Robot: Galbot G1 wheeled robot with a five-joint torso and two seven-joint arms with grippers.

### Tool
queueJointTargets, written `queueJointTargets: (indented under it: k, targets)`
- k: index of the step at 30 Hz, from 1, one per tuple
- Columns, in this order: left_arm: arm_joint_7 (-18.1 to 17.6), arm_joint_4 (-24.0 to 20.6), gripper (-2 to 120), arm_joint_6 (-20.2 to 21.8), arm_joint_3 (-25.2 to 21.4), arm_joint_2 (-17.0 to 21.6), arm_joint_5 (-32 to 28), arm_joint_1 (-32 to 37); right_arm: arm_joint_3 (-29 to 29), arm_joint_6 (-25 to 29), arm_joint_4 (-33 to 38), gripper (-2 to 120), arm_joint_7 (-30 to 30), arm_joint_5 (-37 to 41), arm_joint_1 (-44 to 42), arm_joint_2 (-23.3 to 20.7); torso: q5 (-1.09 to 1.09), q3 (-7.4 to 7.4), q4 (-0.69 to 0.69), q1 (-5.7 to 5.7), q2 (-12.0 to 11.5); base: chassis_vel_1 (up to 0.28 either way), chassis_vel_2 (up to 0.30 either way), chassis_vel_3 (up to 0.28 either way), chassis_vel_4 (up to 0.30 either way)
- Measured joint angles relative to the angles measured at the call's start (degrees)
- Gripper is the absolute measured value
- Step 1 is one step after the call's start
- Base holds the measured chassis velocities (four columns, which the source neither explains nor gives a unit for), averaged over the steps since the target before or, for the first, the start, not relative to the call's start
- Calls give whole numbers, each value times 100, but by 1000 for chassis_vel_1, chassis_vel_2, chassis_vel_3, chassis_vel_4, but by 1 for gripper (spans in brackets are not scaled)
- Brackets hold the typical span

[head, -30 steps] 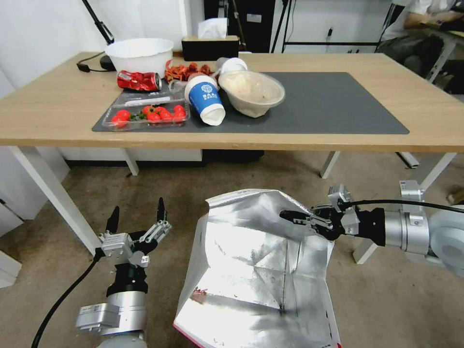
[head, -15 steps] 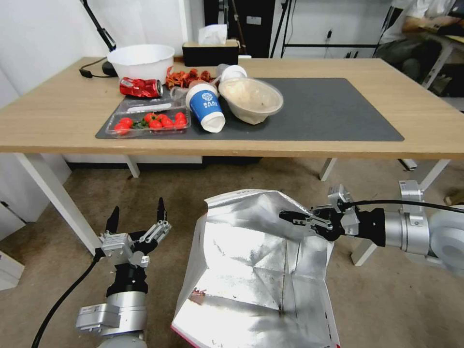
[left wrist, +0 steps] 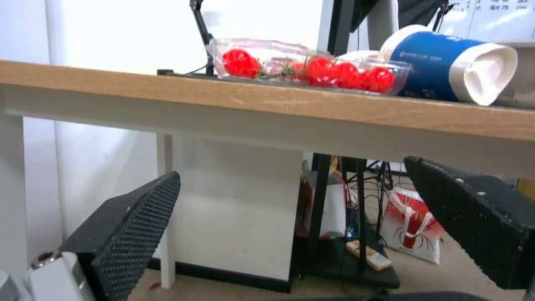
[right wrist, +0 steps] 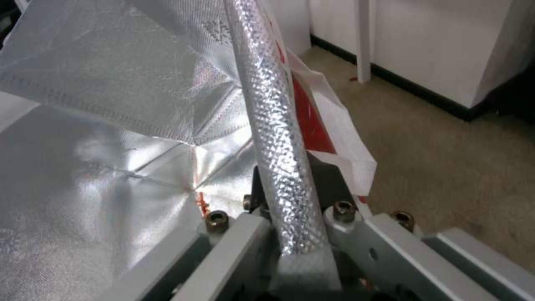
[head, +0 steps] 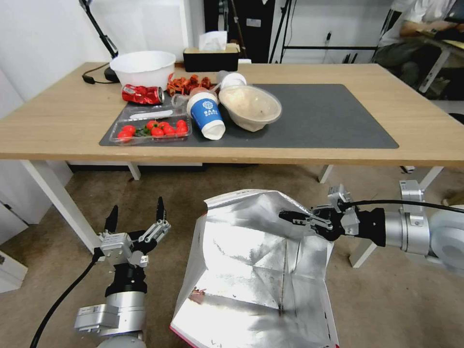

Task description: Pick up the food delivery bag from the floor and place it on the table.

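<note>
The right hand (head: 290, 215) was closed on the rim of the bag (head: 251, 270), in front of the desk (head: 58, 130). The left hand (head: 136, 216) was open beside it. A tray (head: 150, 129) held tomatoes.

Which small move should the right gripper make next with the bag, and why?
Probably lift further: the right gripper is shut on the food delivery bag's rim, but the rim hangs below the table edge. The left gripper waits open.

White wall (head: 43, 29) behind, black tripod stands (head: 285, 29) beyond.
</note>
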Motion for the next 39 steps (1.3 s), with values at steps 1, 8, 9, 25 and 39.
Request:
queueJointTargets:
  k: [1, 8, 9, 25, 39]
  targets:
    - [3, 0, 100, -1, 2, -1, 3, 0, 6, 0, 1, 0, -1, -1, 0, 0, 0, 20, 0, 12, 32, 0, 0, 0, 0]
    - [16, 0, 100, -10, 3, 2, 4, 0, 21, 0, 10, 0, -11, -2, 0, -10, 0, 108, 0, 68, 176, 0, 0, 0, 0]
    - [17, 0, 100, -11, 5, -3, 5, 1, 26, 0, 10, 0, -12, -2, 1, -12, 0, 138, 0, 86, 224, 0, 0, 0, 0]
    - [34, -1, 100, -18, 17, -32, 40, 8, 25, 0, -12, 0, -43, -14, -3, -2, 0, 373, 0, 224, 596, 0, 0, 0, 0]
    - [38, -15, 100, -19, 38, -43, 53, 19, 10, 8, -6, 0, -48, -16, 5, -5, 0, 578, 0, 356, 933, 0, 0, 0, 0]
